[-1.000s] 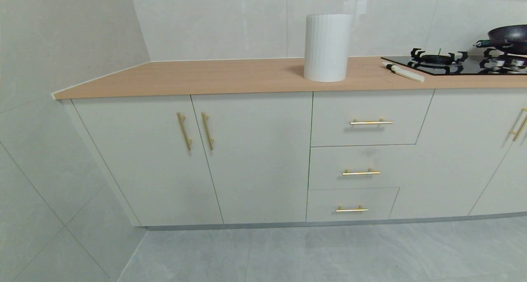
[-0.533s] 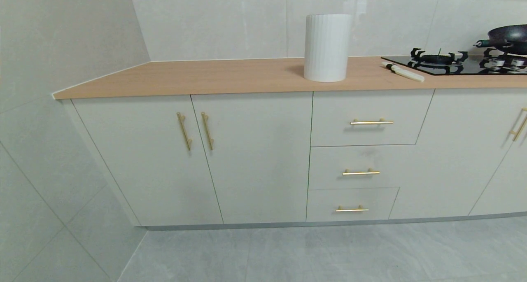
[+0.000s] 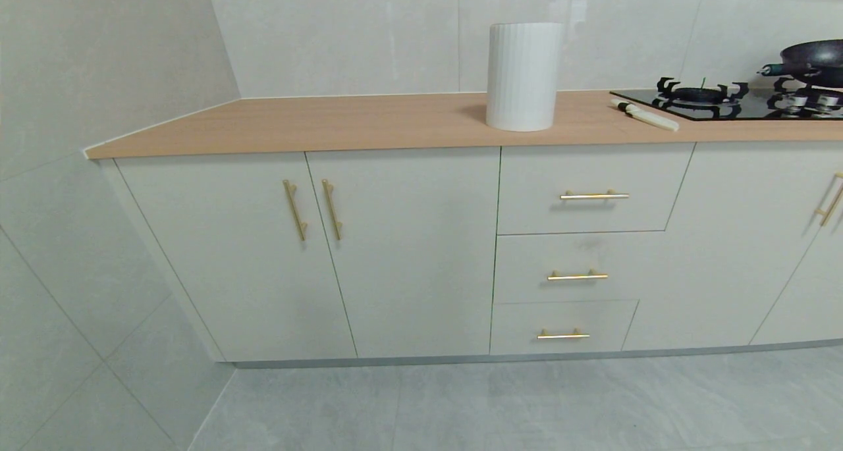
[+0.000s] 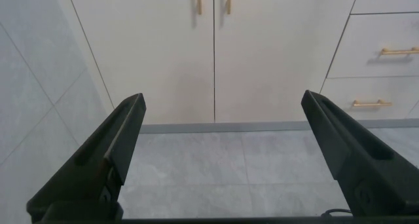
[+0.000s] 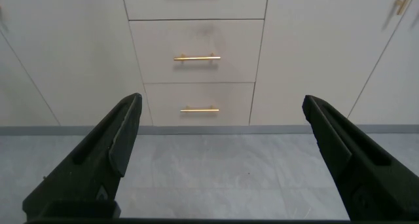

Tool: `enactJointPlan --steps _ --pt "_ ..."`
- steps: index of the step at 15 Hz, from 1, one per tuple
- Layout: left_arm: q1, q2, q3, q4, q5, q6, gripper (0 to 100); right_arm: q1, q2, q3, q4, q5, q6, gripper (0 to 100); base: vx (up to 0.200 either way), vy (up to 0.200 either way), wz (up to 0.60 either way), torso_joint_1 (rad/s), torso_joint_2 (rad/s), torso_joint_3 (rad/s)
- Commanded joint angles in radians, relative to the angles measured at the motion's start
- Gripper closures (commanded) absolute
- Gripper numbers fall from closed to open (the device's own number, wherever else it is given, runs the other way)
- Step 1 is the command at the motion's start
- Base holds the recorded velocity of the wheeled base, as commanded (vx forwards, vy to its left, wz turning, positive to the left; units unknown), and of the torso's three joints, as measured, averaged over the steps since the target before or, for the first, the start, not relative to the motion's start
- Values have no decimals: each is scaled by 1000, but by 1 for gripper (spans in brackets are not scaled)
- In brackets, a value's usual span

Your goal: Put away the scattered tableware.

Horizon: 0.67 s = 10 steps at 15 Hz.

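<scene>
With the left gripper and right gripper both spread apart down by the floor, what looks like a pale knife lies slantwise on the countertop well above them, nearer the right gripper.

Bare floor runs ahead of the wide-spread left hand up to shut cupboard doors, the spread right hand faces shut drawers, and well above both a white holder, a knife and a stove occupy the table.
</scene>
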Motion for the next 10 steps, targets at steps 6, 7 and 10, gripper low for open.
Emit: enactJointPlan --steps 6,7,10 --pt "0 0 0 1 0 -1 0 0 3 0 2 -8 1 0 33 0 0 0 0 0" --pt "0 0 0 0 0 -1 0 0 3 0 2 -8 1 0 200 0 0 -2 7 7" --pt "0 0 0 0 0 -1 0 0 5 0 2 -8 1 0 200 0 0 -1 -1 9"
